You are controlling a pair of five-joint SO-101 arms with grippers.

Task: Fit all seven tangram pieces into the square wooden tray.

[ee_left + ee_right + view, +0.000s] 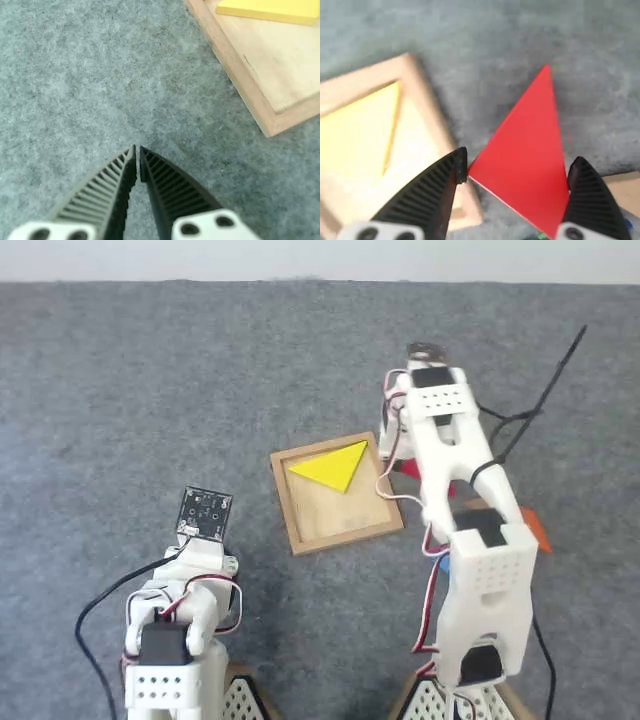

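Beside the tray [427, 112], your right hand [520, 167] grips the red triangle [532, 150], which is lifted off the surface [495, 40]. Carry it over the tray, clear of the rim. Your left hand [137, 152] is closed, empty, near the tray corner.

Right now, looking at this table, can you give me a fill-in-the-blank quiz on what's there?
1. The piece lying in the wooden tray is coloured ____.
2. The triangle between the fingers of the right tool is coloured ____.
3. The left tool, over the grey carpet, is ____ (open or shut).
Missing words: yellow; red; shut.
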